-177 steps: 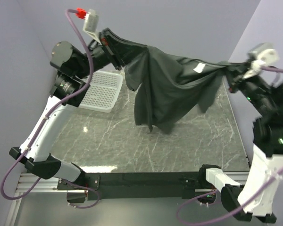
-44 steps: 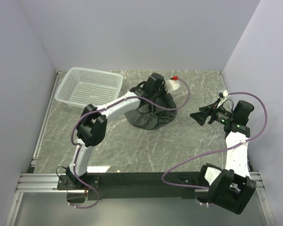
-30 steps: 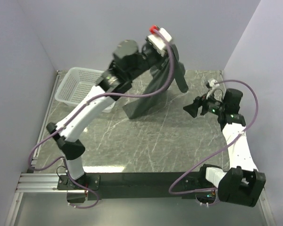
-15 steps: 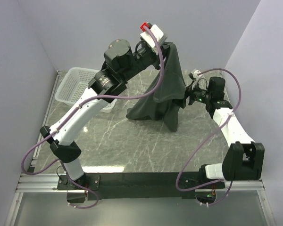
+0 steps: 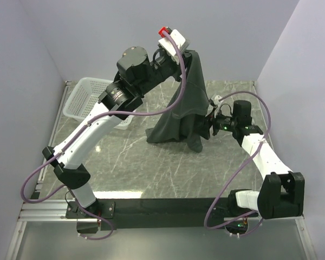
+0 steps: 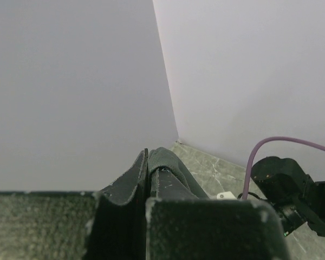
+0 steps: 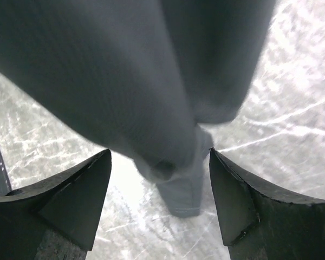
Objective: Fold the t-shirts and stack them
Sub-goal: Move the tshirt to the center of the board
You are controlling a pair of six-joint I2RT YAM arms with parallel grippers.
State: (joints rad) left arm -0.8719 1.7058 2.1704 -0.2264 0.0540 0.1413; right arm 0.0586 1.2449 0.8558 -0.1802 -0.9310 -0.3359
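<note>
The dark grey-green t-shirt (image 5: 187,103) hangs as a long drape from my left gripper (image 5: 190,54), raised high over the back of the table, and its lower end rests bunched on the marble. In the left wrist view the left gripper (image 6: 148,162) is shut on a fold of the t-shirt (image 6: 170,165). My right gripper (image 5: 204,127) is low at the drape's right edge. In the right wrist view it (image 7: 158,154) is open, and a hanging end of the t-shirt (image 7: 124,81) dangles between and just ahead of the two fingers, touching neither.
A white mesh basket (image 5: 92,97) stands at the back left, partly behind the left arm. The marble table (image 5: 151,168) is walled at the back and on both sides. The right arm's purple cable (image 5: 260,108) loops near the right wall.
The left gripper has lifted the t-shirt off the table into a hanging drape. The right gripper has moved left up to its lower right edge, its jaws now open.
</note>
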